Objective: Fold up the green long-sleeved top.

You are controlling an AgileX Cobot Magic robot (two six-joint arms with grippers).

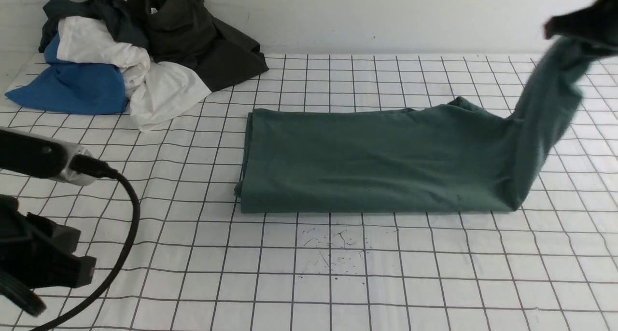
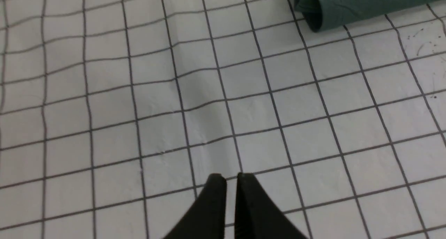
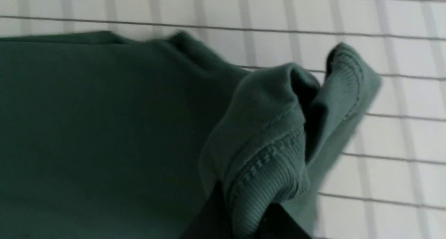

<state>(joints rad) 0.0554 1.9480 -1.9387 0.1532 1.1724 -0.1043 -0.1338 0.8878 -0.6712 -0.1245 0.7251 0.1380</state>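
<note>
green long-sleeved top (image 1: 376, 159) | muted sage green, plain side up | folded into a long flat band across the middle of the gridded surface (image 1: 338, 273) | left end doubled over, pretty neat | right end w/ ribbed edge held up off the surface, pinched in the right claw (image 1: 577, 27)

Blue, white and dark clothes (image 1: 130, 56) lie heaped on a gridded tablecloth (image 1: 338, 292).

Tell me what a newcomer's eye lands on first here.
The green long-sleeved top, folded into a long band in the middle, its right end held up in the air by the right gripper, shut on its ribbed edge. Next, the pile of clothes at the far left; the left gripper hangs shut and empty, near left.
</note>
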